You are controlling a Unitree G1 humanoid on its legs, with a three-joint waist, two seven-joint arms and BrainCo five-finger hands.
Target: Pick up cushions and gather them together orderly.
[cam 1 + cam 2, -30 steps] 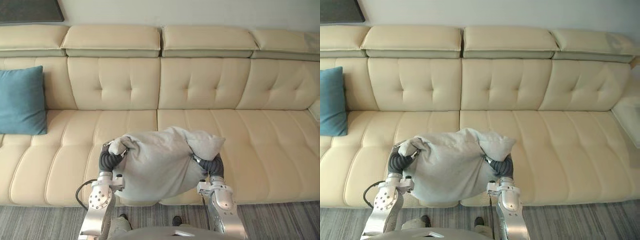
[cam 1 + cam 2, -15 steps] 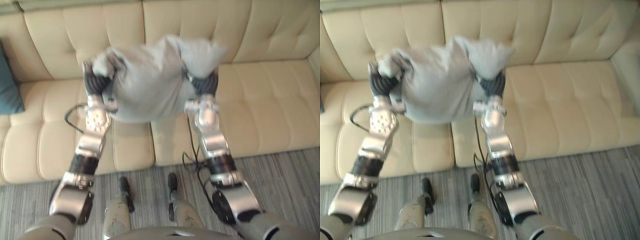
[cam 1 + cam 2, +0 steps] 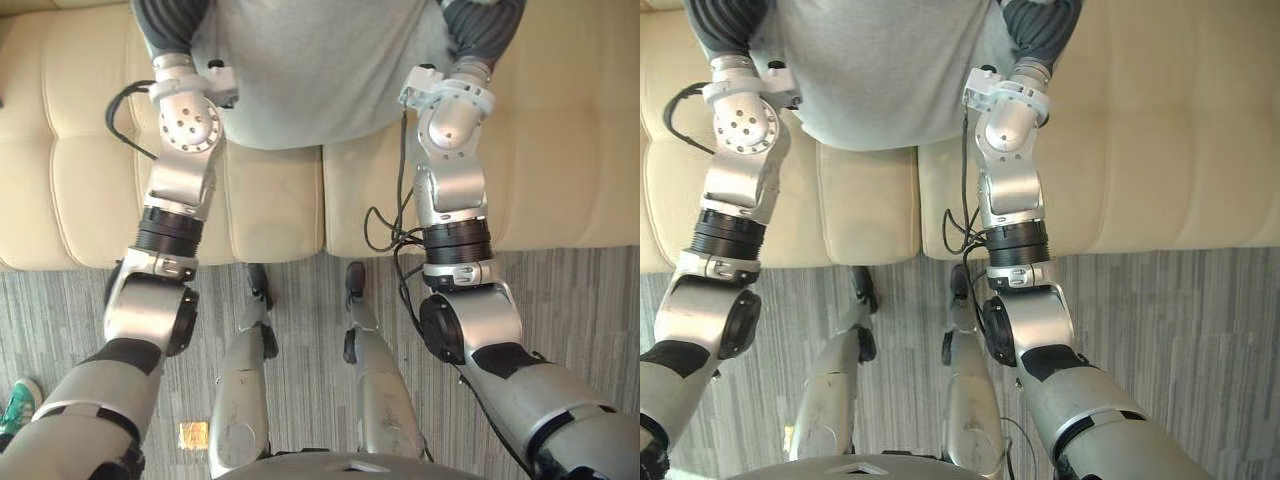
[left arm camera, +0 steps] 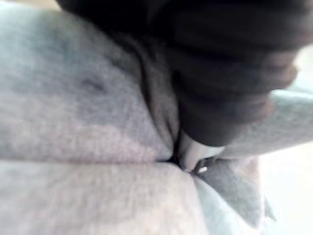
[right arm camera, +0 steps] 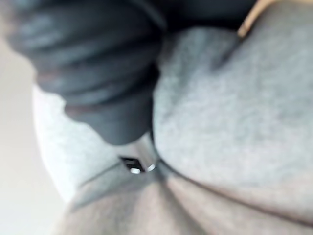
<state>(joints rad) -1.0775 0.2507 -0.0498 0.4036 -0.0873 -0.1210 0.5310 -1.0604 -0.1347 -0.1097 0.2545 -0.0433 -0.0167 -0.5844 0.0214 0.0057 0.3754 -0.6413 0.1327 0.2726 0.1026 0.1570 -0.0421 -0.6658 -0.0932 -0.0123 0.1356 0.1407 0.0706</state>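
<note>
— Two big surfaces first?
— Yes. Cream leather sofa (image 3: 570, 150) across the far side, padded seat in broad panels. Grey striped carpet (image 3: 590, 330) in front, running right up to the sofa's front edge.
— And the task's thing?
— Grey cushion (image 3: 310, 70), soft and rumpled, over the front part of the seat, above the seam between two seat sections. Hangs between the two arms, lower edge sagging in a shallow curve, upper part cut off by the frame edge.
— Touching the seat?
— Cannot tell from above.
— Left hand?
— Left hand (image 4: 215, 88) against the cushion's left side, dark ribbed cover pressed into the grey cloth, fabric folded in deep creases beside it. Clenched or slack: cannot tell, too much buried in the cloth.
— Right hand?
— Much the same on the other side. Right hand (image 5: 98, 73) sunk into the cushion's right side, cloth bulging beside the cover. Grip likewise impossible to tell.
— Anything smaller?
— Green shoe (image 3: 18, 405) at the carpet's left edge, well apart from the sofa. Smallest of all, a yellowish square scrap (image 3: 193, 435) lying flat on the carpet, to the right of the shoe and apart from it.
</note>
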